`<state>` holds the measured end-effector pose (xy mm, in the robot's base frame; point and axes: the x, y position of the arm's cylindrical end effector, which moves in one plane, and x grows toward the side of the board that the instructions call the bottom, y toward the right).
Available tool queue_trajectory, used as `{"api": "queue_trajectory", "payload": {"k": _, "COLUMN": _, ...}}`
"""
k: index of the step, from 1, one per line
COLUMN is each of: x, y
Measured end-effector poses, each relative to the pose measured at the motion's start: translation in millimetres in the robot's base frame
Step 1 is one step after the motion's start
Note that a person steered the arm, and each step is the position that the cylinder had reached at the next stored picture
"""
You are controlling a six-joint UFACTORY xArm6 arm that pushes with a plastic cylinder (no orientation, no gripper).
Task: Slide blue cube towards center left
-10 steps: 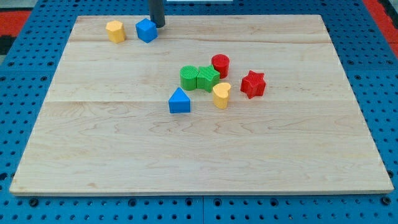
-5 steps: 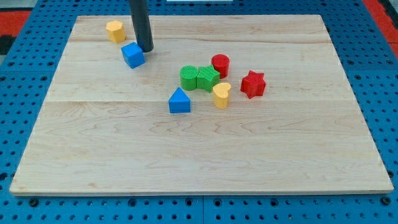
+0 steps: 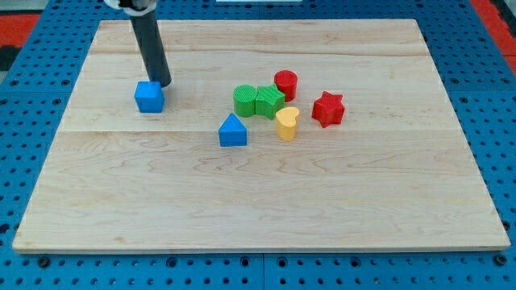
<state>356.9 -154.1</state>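
Note:
The blue cube (image 3: 149,97) sits on the wooden board (image 3: 258,193) in its upper left part. My tip (image 3: 163,84) is at the cube's upper right corner, touching it or nearly so. The dark rod slants up from there towards the view's top left.
A cluster lies near the board's centre: a green round block (image 3: 245,100), a green star (image 3: 269,101), a red cylinder (image 3: 285,83), a red star (image 3: 328,109), a yellow heart (image 3: 286,123) and a blue triangular block (image 3: 233,130). The yellow block seen earlier is hidden behind the rod.
My tip has moved down and to the left, pushing the blue cube from the top edge towards the left middle. The rod now covers the yellow block at the top left.

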Motion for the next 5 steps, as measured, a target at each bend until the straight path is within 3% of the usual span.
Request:
{"api": "queue_trajectory", "payload": {"k": 2, "x": 27.2, "y": 36.5}}
{"api": "queue_trajectory", "payload": {"k": 5, "x": 36.9, "y": -26.0}}
